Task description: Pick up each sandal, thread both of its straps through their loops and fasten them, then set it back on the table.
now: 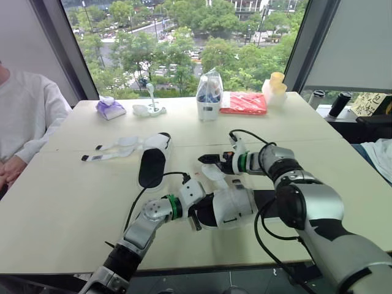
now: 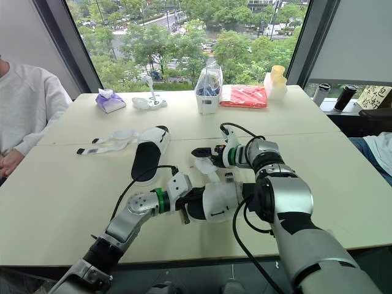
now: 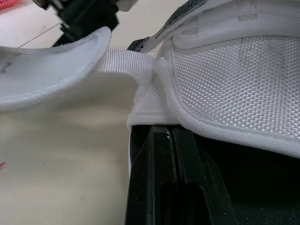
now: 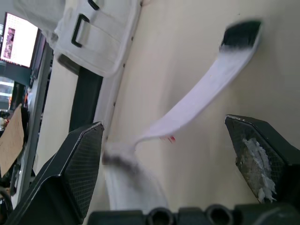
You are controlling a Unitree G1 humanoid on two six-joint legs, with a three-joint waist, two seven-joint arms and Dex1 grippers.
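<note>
1. Near sandal (image 1: 229, 205): white woven upper, black footbed.
2. Far sandal (image 1: 153, 164): white edge, black insole.
3. Strap (image 4: 199, 89): white webbing, black tip.
4. Table (image 1: 61, 202): pale cream.
5. Packet (image 1: 244, 103): red.
6. Pouch (image 1: 110, 109): purple.
7. Right gripper (image 4: 164, 126) fingers (image 4: 79, 159): black, cross-hatched.

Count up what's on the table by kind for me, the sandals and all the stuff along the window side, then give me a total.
Sandals: 2, near sandal, far sandal
Purple pack: 1
White stand: 1
Clear bag: 1
Red packet: 1
Yellow-topped tub stack: 1
Total: 7
</note>
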